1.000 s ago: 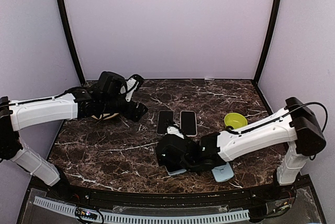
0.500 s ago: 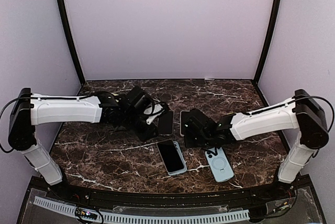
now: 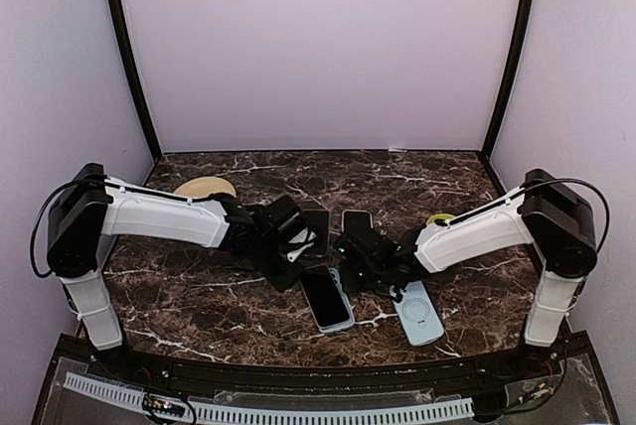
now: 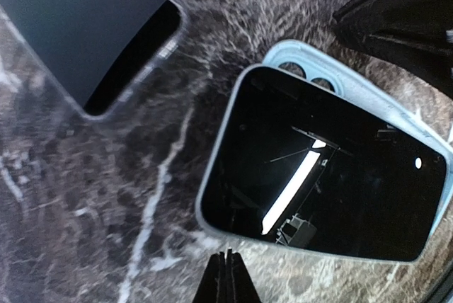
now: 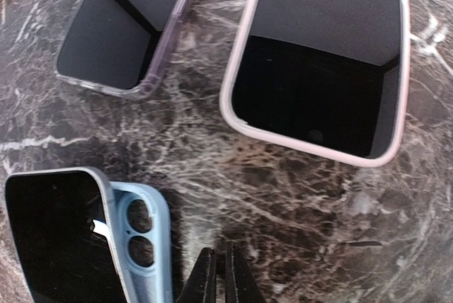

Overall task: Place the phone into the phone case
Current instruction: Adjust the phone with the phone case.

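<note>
A black-screened phone (image 3: 324, 298) lies face up, askew on an open light-blue phone case (image 3: 345, 306) in the middle of the marble table. The case's rim and camera cut-outs (image 5: 138, 236) stick out past the phone (image 5: 49, 239). My left gripper (image 4: 228, 264) is shut and empty, low over the table just off the long edge of the phone (image 4: 318, 183), with the case (image 4: 368, 98) showing beyond it. Beside the case's camera end, my right gripper (image 5: 219, 264) is shut and empty too. In the top view the left gripper (image 3: 301, 258) and right gripper (image 3: 350, 252) flank the phone's far end.
A second light-blue case (image 3: 418, 312) lies back up to the right. Behind the grippers lie a clear-cased phone (image 5: 120, 27) and a pink-rimmed one (image 5: 325, 55). A tan plate (image 3: 204, 187) sits far left and a green bowl (image 3: 441, 218) far right.
The right gripper has left the phone, and both arms have swung in to the phone's far end. Both grippers have gone from open to shut.
</note>
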`<state>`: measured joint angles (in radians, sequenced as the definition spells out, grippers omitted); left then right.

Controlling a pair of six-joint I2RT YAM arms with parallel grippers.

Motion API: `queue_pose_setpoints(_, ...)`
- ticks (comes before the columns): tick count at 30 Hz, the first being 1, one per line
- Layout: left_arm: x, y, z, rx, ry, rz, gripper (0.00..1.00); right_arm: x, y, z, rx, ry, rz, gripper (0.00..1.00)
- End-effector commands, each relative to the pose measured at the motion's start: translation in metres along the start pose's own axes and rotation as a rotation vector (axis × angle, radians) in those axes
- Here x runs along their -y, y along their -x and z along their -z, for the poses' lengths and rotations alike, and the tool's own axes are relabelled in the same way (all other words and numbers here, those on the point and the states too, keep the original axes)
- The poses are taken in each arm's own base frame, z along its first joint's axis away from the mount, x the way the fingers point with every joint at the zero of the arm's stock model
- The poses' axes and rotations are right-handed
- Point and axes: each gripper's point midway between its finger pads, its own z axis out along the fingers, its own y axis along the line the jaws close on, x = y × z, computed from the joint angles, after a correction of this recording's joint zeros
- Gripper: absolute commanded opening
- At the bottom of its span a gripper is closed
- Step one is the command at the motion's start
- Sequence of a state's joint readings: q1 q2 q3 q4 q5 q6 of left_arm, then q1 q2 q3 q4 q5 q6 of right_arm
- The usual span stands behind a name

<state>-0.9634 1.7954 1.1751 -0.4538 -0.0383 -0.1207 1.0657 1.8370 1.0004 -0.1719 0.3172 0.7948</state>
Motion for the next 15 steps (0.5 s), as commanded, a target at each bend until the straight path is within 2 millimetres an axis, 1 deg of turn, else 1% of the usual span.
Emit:
queue_pose_setpoints(1,0.011,0.004,-0.019,-0.014,-0.007,0.006,0.0,-0.012,-0.004,-0.006,-0.015,0.064,-0.016,0.05)
queue_pose_setpoints(5,0.017,0.004,-0.031,-0.021,-0.012,-0.005,0.0,-0.015,-0.007,-0.005,-0.015,0.099,-0.029,0.04)
queue_pose_setpoints(9,0.029,0.014,-0.029,0.02,-0.011,-0.031,0.0,-0.024,-0.008,-0.003,-0.012,0.169,-0.05,0.04)
queue_pose_setpoints(12,0.047,0.02,-0.029,0.042,-0.063,-0.055,0.0,-0.03,-0.005,-0.003,-0.005,0.207,-0.071,0.04)
queue_pose_setpoints(15,0.059,0.017,-0.033,0.027,-0.075,-0.081,0.0,-0.034,0.002,0.0,0.013,0.231,-0.088,0.04)
